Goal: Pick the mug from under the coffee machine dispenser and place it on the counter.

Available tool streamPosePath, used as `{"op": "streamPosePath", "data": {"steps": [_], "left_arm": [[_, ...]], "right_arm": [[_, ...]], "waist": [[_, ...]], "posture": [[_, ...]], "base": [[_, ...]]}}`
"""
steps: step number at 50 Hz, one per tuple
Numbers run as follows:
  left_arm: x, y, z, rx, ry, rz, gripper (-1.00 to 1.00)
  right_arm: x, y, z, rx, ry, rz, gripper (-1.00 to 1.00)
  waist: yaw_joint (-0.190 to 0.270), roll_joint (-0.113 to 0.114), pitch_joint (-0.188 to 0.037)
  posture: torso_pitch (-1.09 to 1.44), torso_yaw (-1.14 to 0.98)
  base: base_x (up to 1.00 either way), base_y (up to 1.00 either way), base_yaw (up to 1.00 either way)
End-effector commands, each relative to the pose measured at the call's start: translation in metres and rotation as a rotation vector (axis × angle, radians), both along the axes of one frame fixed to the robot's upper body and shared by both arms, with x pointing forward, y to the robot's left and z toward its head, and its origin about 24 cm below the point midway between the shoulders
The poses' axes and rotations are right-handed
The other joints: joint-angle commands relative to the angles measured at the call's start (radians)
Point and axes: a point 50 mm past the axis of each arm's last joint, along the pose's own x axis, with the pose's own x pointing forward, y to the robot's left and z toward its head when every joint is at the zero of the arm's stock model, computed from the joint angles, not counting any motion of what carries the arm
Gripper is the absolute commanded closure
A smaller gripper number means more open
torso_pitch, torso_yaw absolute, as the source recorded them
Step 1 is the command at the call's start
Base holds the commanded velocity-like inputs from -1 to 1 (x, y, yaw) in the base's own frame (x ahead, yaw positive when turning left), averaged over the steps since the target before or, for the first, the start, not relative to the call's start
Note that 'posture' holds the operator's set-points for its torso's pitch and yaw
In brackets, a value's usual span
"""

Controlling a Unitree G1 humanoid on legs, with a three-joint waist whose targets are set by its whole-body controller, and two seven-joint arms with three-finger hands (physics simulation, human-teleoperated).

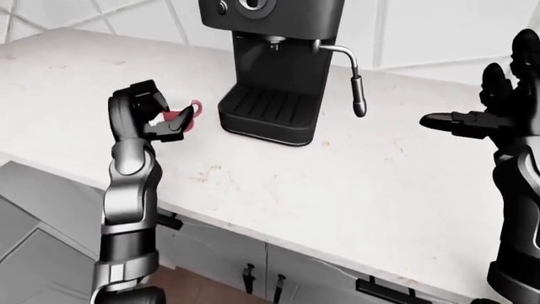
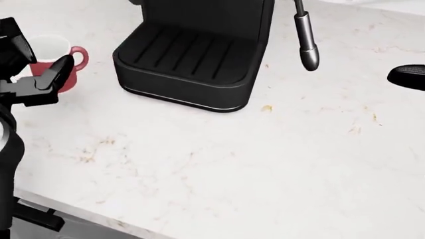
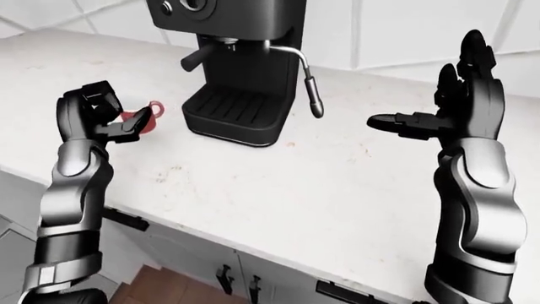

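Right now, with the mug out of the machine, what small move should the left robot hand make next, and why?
Probably lower the mug to the counter and release: the left robot hand holds it clear of the machine, over bare counter.

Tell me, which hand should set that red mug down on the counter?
The left hand: its fingers are already around the red mug, left of the coffee machine. The right hand hovers open, far off over the counter.
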Motion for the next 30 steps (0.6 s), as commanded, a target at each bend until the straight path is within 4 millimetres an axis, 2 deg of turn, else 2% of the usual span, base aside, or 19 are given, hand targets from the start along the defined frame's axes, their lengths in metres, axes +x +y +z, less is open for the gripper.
{"op": "streamPosePath", "data": {"steps": [1,5,22,30], "left_arm": [[0.000,0.003,0.012,0.022,-0.115,-0.003,1.00],[-0.001,0.006,0.009,0.027,-0.106,0.005,1.00],[-0.002,0.006,0.004,0.036,-0.097,0.005,1.00],[0.000,0.008,-0.007,0.041,-0.076,0.006,0.96]], "right_arm": [[-0.006,0.001,0.019,-0.036,-0.087,-0.003,-1.00],[-0.006,0.001,0.019,-0.037,-0.087,-0.003,-1.00],[-0.006,0.001,0.020,-0.038,-0.089,-0.002,-1.00],[-0.007,0.001,0.021,-0.038,-0.091,-0.002,-1.00]], "waist": [[0.000,-0.003,-0.023],[0.000,0.000,-0.029],[-0.002,0.002,-0.027],[-0.002,0.002,-0.027]], "posture": [[0.00,0.00],[0.00,0.00],[0.00,0.00],[0.00,0.00]], "base": [[0.00,0.00,0.00],[0.00,0.00,0.00],[0.00,0.00,0.00],[0.00,0.00,0.00]]}}
